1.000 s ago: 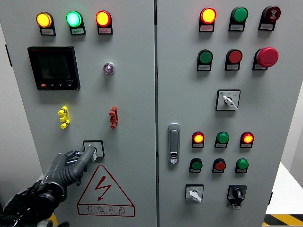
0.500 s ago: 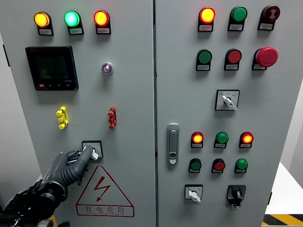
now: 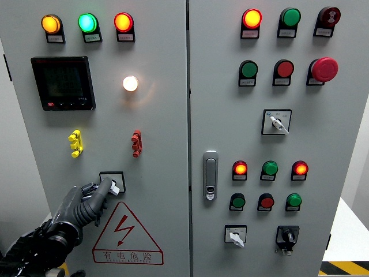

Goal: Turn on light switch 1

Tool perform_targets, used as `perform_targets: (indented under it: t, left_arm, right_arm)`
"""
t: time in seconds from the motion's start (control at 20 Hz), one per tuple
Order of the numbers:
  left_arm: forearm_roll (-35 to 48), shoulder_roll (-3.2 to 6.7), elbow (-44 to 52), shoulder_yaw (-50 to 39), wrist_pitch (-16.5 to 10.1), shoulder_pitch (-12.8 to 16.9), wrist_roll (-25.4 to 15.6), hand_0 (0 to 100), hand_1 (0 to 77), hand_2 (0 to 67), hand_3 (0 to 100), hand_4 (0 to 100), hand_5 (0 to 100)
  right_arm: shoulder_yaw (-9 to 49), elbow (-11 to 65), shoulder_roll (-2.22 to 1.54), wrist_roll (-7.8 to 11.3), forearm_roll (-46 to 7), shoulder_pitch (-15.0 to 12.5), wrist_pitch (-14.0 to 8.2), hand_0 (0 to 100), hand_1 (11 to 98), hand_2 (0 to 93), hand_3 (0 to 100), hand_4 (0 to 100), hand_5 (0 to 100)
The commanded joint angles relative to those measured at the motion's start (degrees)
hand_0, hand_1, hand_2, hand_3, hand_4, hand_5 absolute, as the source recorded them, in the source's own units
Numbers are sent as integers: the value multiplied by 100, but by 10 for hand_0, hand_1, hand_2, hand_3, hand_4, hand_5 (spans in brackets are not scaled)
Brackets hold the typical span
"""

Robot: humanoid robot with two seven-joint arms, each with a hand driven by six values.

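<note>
1. The left hand (image 3: 86,202) enters from the lower left and reaches up to the left cabinet door (image 3: 161,133). The right hand is not in view.
2. The fingers (image 3: 105,186) are curled, with one extended digit and its neighbours pinched on the small white knob of the light switch (image 3: 113,182); I judge this a grasp on the knob, not a bare touch.
3. The switch sits at the fingertips, in a black-framed square plate directly above the red lightning warning triangle (image 3: 128,234).
4. The knob's long axis appears tilted, pointing down and to the right of the fingertips; fine detail is too small to confirm.
5. Well above and slightly right of the fingers, the round indicator lamp (image 3: 130,83) glows bright white.
6. Judgement: with the lamp lit, the task appears complete. The next move calls only for releasing the knob and withdrawing down-left, without dragging it back.
</note>
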Motion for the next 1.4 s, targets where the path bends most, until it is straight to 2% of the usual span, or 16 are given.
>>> perform_targets:
  t: [0.0,0.1,0.2,0.5,0.75,0.85,1.0,1.2,1.35]
  left_arm:
    - [-9,-18,-21,1,7,23,-9,507,358,524,915,1000,1000]
    - [-9,-36,-30,-17,-2,49,-17,264,405,523,914,1000,1000]
    - [-26,-45,-39,-17,7,76,-18,0,428,522,911,1000,1000]
    - [-70,-62,-57,-43,7,146,-79,0,462,519,912,1000,1000]
    - [-70,-62,-74,-52,16,392,-158,0,476,519,915,1000,1000]
    - [-70,-62,-83,-52,16,488,-237,0,479,519,917,1000,1000]
    - [-114,-62,-162,-61,16,646,-658,0,481,523,923,1000,1000]
    - [-710,-36,-311,-43,16,1173,-1457,0,455,536,941,1000,1000]
    - [-870,-10,-312,-43,16,1525,-1915,0,432,534,944,1000,1000]
  right_arm:
    - [-1,0,-2,0,0,0,7,0,196,0,198,194,104]
    - [8,0,7,0,0,0,-2,0,197,0,198,194,104]
    - [8,0,-2,0,0,0,-2,0,201,0,198,194,104]
    - [-1,0,7,0,0,0,-2,0,199,0,198,194,104]
    - [-1,0,-2,0,0,0,7,0,201,0,198,194,104]
    - [-1,0,7,0,0,0,7,0,201,0,198,194,104]
    - [8,0,-2,0,0,0,7,0,202,0,198,194,104]
    - [8,0,7,0,0,0,7,0,202,0,198,194,104]
    - [-1,0,-2,0,0,0,7,0,191,0,198,194,104]
